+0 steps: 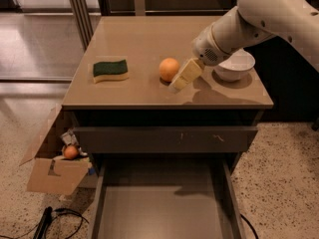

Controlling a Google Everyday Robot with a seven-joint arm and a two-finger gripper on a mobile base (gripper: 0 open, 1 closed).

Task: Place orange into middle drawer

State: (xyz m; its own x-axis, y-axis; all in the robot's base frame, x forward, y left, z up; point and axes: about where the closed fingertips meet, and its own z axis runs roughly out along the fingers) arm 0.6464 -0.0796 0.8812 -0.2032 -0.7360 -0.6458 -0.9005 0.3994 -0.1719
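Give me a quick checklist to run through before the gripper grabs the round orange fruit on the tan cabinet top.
1. Round plain orange sits loose on the tan cabinet top, nothing on it: ok.
2. Cream-coloured gripper is low over the top, right beside the orange, on the side towards the bowl: ok.
3. Gripper touching the orange or not: cannot tell.
4. Wide, grey-floored middle drawer is pulled open below the top: ok.
5. White round bowl lies under the arm, apart from the orange: ok.
6. Green and yellow sponge lies well away on the orange's other side: ok.
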